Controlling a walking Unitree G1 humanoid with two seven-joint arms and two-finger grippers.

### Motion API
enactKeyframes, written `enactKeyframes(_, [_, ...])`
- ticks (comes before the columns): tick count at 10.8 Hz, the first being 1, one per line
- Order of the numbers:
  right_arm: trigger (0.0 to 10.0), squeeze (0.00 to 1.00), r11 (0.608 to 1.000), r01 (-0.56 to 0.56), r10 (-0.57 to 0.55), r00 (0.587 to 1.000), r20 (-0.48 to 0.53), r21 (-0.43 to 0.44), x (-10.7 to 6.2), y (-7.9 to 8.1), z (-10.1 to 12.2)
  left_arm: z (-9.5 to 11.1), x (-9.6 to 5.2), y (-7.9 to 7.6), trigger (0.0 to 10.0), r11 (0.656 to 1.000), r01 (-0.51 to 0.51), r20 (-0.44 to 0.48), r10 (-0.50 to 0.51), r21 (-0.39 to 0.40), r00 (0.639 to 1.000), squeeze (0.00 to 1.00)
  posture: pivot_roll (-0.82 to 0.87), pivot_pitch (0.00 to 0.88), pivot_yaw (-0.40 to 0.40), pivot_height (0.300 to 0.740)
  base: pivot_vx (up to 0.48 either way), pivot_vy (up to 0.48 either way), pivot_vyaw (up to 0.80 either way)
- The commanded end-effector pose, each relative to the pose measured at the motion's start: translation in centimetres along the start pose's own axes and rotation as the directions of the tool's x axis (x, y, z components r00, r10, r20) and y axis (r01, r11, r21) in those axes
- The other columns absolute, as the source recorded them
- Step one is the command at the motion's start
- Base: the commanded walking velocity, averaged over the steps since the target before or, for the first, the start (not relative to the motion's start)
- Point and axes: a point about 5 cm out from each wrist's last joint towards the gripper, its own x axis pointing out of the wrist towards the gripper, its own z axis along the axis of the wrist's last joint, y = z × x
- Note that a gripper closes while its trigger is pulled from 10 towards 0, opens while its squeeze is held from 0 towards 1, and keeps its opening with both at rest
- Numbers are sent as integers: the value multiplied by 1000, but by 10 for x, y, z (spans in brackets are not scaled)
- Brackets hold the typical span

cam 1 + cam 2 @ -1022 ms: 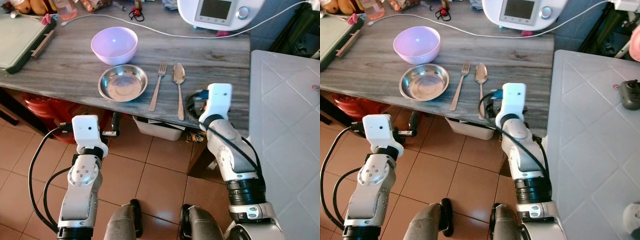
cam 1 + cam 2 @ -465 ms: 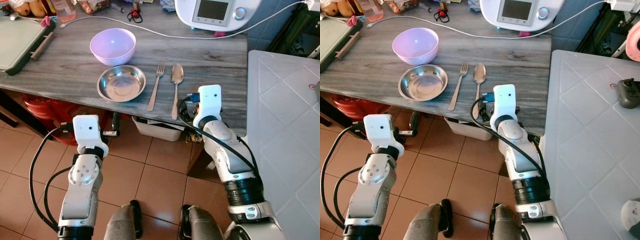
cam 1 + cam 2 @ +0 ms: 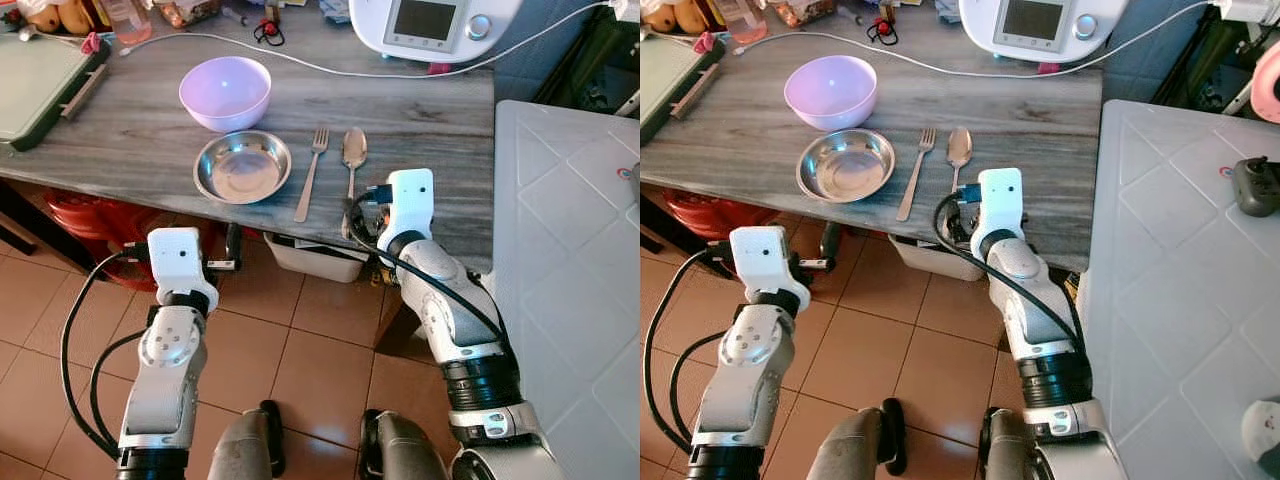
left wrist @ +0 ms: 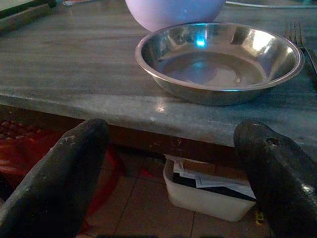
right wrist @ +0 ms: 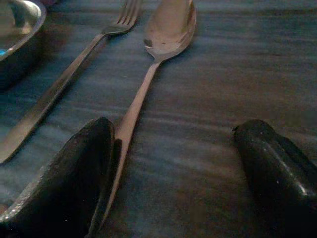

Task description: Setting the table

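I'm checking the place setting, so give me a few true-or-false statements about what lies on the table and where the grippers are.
1. The fork lies between the steel plate and the spoon. True.
2. The purple bowl sits inside the steel plate. False: it stands on the table behind the plate.
3. The right gripper is open over the spoon's handle end. True.
4. The left gripper holds the fork. False: it is open and empty, below the table edge before the plate.
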Motion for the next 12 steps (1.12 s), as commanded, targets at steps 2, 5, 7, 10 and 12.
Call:
enactKeyframes(2, [10000, 0, 994, -82, 82, 997, 6, 68, 1, 14, -4, -1, 0, 4, 10000, 1000, -16, -2, 16, -2, 1000, 0, -11, 187, 59, 740, 0, 0, 0])
enactKeyframes(5, [10000, 0, 982, -152, 148, 988, 45, 113, -1, 22, -2, -1, 0, 5, 10000, 1000, -17, 2, 17, -1, 1000, 0, -9, 185, 59, 740, 0, 0, 0])
enactKeyframes(7, [10000, 0, 980, -159, 154, 987, 46, 120, -1, 22, -3, -1, 1, 5, 10000, 1000, -18, 6, 18, -2, 1000, 0, -9, 185, 59, 740, 0, 0, 0])
enactKeyframes(10, [10000, 0, 977, -167, 162, 986, 46, 135, 0, 23, -5, 0, 1, 5, 10000, 1000, -20, 7, 20, -1, 1000, 0, -3, 185, 60, 740, 0, 0, 0])
enactKeyframes(12, [10000, 0, 974, -178, 172, 984, 53, 143, 1, 25, -5, 0, 0, 5, 10000, 1000, -22, 7, 22, 0, 1000, 0, -2, 186, 60, 740, 0, 0, 0])
